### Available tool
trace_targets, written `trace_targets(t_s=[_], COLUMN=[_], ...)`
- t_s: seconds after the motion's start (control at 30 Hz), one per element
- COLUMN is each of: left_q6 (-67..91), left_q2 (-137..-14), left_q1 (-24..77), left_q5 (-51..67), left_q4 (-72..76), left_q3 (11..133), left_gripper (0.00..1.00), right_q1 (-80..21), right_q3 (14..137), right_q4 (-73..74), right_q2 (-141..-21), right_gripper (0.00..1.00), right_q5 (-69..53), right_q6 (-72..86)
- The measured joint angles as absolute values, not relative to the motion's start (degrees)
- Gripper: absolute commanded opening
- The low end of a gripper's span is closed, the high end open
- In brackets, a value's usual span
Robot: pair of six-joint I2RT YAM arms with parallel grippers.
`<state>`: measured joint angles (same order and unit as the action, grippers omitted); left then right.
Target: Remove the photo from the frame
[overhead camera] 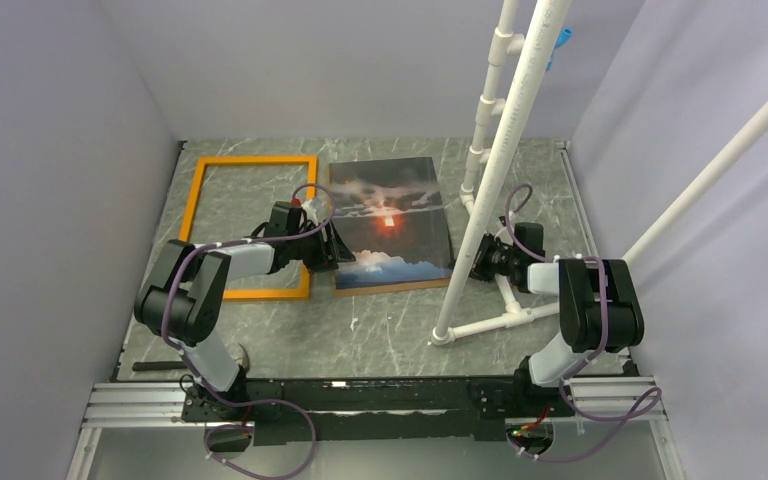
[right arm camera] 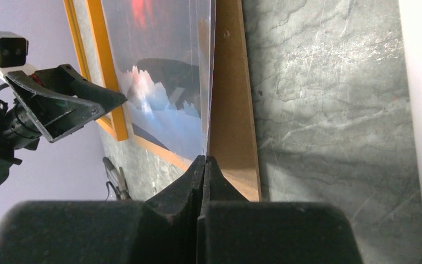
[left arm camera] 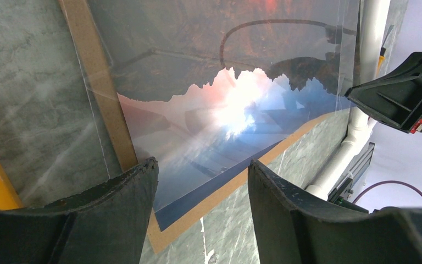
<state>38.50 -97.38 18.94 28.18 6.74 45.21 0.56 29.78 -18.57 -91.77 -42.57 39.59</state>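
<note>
Left gripper (overhead camera: 333,253) stretches out low, jaws parted and empty, just right of the frame (overhead camera: 198,195). The photo (overhead camera: 392,215) lies beside the frame on the backing board (right arm camera: 231,110). Right gripper (right arm camera: 204,165) is pinched tight on the clear sheet (right arm camera: 170,82).

On the bench (overhead camera: 380,330), the frame (overhead camera: 260,160) lies left of the photo (overhead camera: 390,215), which rests on a backing board (left arm camera: 96,82). The left end effector (overhead camera: 332,250) sits between them. The right end effector (overhead camera: 478,262) is at the photo's right edge, seemingly pinching a clear sheet (right arm camera: 170,82) over it.
</note>
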Motion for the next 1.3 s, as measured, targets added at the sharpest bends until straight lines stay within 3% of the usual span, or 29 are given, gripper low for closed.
trace_targets(t_s=[0.3, 0.53, 0.93, 1.07, 1.17, 1.3], left_q6=[38.7, 39.8, 40.3, 40.3, 40.3, 40.3], left_q2=[-98.0, -98.1, -98.1, -98.1, -98.1, -98.1], left_q1=[18.5, 18.0, 17.9, 17.9, 17.9, 17.9], left_q5=[29.3, 30.4, 30.9, 30.9, 30.9, 30.9], left_q4=[8.7, 11.8, 13.9, 13.9, 13.9, 13.9], left_q3=[44.7, 43.3, 42.3, 42.3, 42.3, 42.3], left_gripper=[0.67, 0.67, 0.67, 0.67, 0.67, 0.67], right_q1=[2.3, 3.2, 4.0, 4.1, 4.1, 4.1], right_q3=[25.5, 22.8, 18.9, 18.8, 18.8, 18.8], right_q4=[-23.3, -36.6, -77.7, -81.3, -80.4, -75.9], right_q2=[-87.2, -87.5, -109.5, -110.5, -108.2, -102.9], right_gripper=[0.0, 0.03, 0.05, 0.04, 0.12, 0.14], right_q5=[-46.1, -52.1, -57.8, -58.4, -58.6, -58.6], right_q6=[43.2, 51.6, 77.3, 79.5, 78.0, 73.9])
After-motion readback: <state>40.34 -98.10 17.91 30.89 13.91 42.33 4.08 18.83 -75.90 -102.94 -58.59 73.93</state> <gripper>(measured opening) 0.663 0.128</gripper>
